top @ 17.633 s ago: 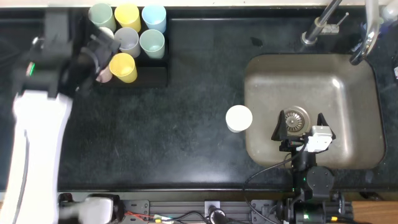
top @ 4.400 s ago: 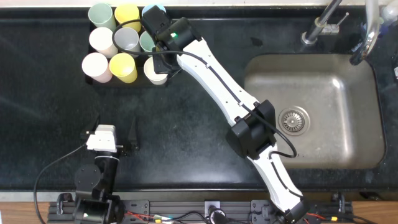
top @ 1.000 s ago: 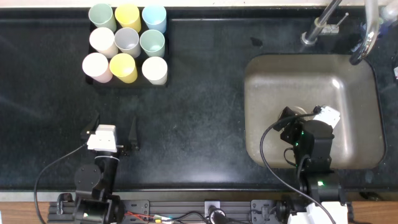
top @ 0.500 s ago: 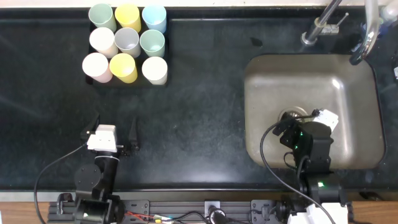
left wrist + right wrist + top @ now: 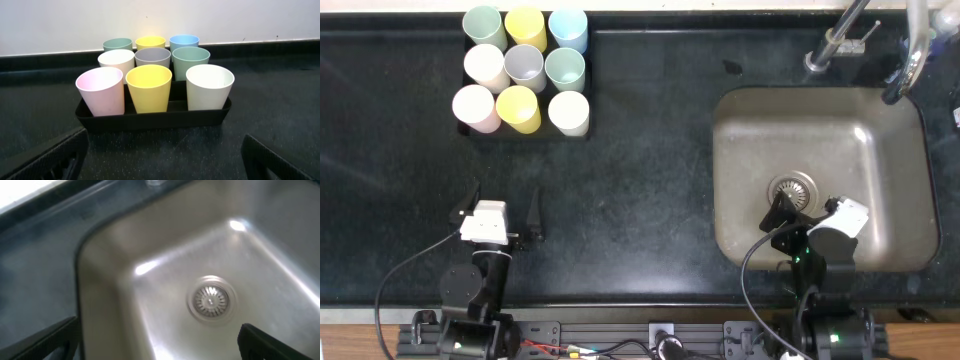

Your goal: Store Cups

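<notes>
A black tray [image 5: 532,137] at the counter's back left holds several cups in three rows, among them a pink cup [image 5: 475,108], a yellow cup [image 5: 518,108] and a white cup [image 5: 569,112] in the front row. All stand upright with their mouths up. My left gripper [image 5: 505,203] rests near the front edge, open and empty, facing the tray [image 5: 150,120] from a distance. My right gripper [image 5: 807,207] hangs over the sink [image 5: 880,120], open and empty, above the drain [image 5: 212,300].
The steel sink basin [image 5: 125,305] takes up the right side, with a faucet [image 5: 840,35] behind it. Dark counter [image 5: 640,200] lies between the tray and the sink.
The white cup that stood beside the sink now sits in the tray's front right slot. My right arm has drawn back from the tray to over the sink, nearer its base. The left arm keeps still.
</notes>
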Controlling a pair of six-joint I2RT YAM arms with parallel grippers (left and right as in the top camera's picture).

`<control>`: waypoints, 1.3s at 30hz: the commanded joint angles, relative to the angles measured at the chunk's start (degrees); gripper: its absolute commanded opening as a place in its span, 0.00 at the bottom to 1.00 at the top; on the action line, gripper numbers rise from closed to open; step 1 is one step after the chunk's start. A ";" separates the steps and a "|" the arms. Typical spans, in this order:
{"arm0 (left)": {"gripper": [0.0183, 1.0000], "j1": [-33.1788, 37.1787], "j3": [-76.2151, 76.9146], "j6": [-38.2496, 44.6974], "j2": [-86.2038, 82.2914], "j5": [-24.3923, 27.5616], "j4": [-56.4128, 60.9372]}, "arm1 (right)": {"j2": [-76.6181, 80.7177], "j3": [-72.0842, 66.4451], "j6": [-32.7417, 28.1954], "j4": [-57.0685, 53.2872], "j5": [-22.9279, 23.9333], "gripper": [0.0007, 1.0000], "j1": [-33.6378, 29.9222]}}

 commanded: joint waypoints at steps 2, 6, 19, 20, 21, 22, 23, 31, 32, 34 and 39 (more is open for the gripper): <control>1.00 -0.15 -0.07 0.63 -0.04 0.35 -0.15 | -4.22 -4.35 0.00 9.42 0.00 1.00 0.28; 1.00 -0.15 -0.07 0.63 -0.04 0.35 -0.15 | -6.45 -8.13 0.00 14.99 0.00 1.00 0.26; 1.00 -0.15 -0.07 0.63 -0.04 0.35 -0.15 | -13.90 -17.70 0.00 45.22 0.00 1.00 0.22; 1.00 -0.15 -0.07 0.63 -0.04 0.35 -0.15 | -14.64 -18.18 0.00 47.10 0.00 1.00 0.22; 1.00 -0.15 -0.07 0.63 -0.04 0.35 -0.15 | -15.52 -18.67 0.00 48.37 0.02 1.00 0.20; 1.00 -0.15 -0.07 0.63 -0.04 0.35 -0.15 | -16.46 -19.04 0.00 48.87 0.02 1.00 0.20; 1.00 -0.15 -0.07 0.63 -0.04 0.35 -0.15 | -17.35 -19.28 0.00 48.68 0.02 1.00 0.22; 1.00 -0.15 -0.07 0.66 -0.04 0.35 -0.15 | -19.98 -19.28 0.00 45.00 0.02 1.00 0.26; 1.00 -0.15 -0.07 0.66 -0.04 0.35 -0.15 | -19.98 -19.28 0.00 43.67 0.02 1.00 0.26; 1.00 -0.15 -0.07 0.63 -0.04 0.35 -0.15 | -19.98 -19.28 0.00 40.04 0.02 1.00 0.26; 1.00 -0.15 -0.07 0.63 -0.04 0.35 -0.15 | -19.96 -19.28 -0.02 32.70 -0.04 1.00 0.22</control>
